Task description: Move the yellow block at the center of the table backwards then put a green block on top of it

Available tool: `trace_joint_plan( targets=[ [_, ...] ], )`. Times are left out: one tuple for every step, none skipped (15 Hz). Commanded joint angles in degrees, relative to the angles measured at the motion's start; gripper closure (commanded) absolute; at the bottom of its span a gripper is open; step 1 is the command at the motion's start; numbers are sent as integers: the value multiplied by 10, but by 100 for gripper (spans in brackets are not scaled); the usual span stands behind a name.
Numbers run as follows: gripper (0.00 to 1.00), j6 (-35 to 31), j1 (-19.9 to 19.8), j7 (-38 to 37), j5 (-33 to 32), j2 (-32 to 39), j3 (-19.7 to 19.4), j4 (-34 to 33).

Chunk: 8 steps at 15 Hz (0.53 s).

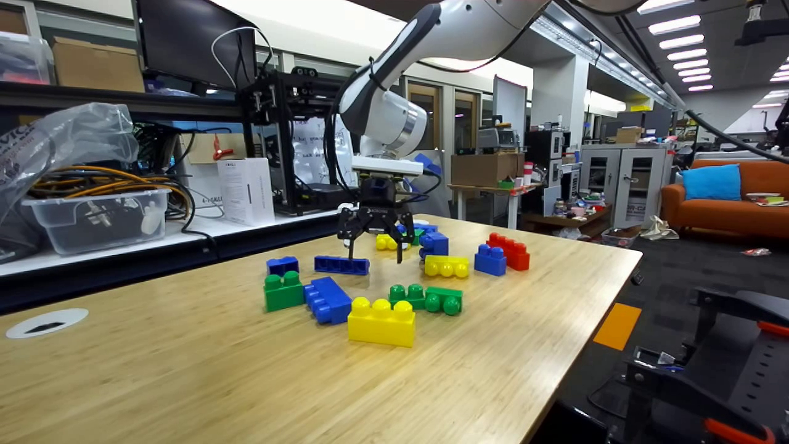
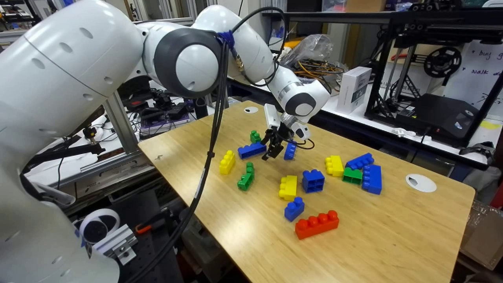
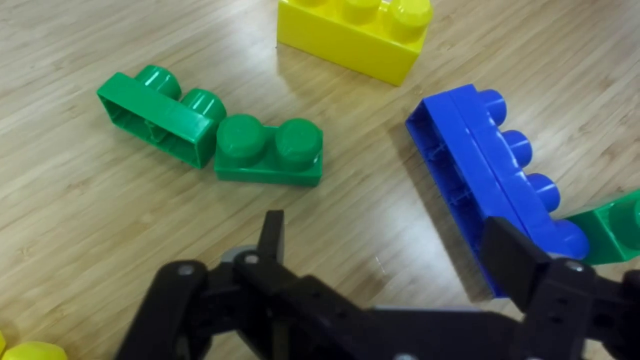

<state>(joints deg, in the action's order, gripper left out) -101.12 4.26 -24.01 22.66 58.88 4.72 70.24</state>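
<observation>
The yellow block (image 1: 382,330) (image 2: 226,163) (image 3: 345,40) stands upright with its studs up. Two small green blocks touch each other near it: an upright green block (image 3: 270,172) (image 1: 408,302) and a green brick on its side (image 3: 160,112). A third green brick (image 1: 283,296) (image 3: 602,237) lies beyond a long blue brick. My gripper (image 1: 375,257) (image 2: 272,154) (image 3: 386,219) hangs above the table (image 1: 203,370), jaws wide apart and nothing between them. In the wrist view, its right finger overlaps the long blue brick; whether they touch, I cannot tell.
The long blue brick (image 3: 475,165) (image 2: 251,151) rests on its side close to the gripper. Another blue brick (image 1: 342,266), a yellow brick (image 2: 289,188), small blue bricks (image 2: 294,209) and a red brick (image 2: 317,225) lie around. Yellow, green and blue bricks cluster farther off.
</observation>
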Motion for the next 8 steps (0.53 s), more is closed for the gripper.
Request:
trace_joint_plan(
  targets=[
    [0, 11, 2, -4, 1, 12, 1, -24],
    [0, 7, 4, -6, 1, 15, 0, -28],
    [0, 8, 4, -6, 1, 18, 1, -32],
    [0, 11, 5, -7, 0, 21, 1, -37],
    [0, 13, 6, -9, -1, 24, 0, -39],
    [0, 16, 6, -11, -1, 28, 0, -42],
    [0, 20, 7, -13, -2, 32, 0, -45],
    [0, 23, 7, -15, -3, 37, -1, -50]
  ],
)
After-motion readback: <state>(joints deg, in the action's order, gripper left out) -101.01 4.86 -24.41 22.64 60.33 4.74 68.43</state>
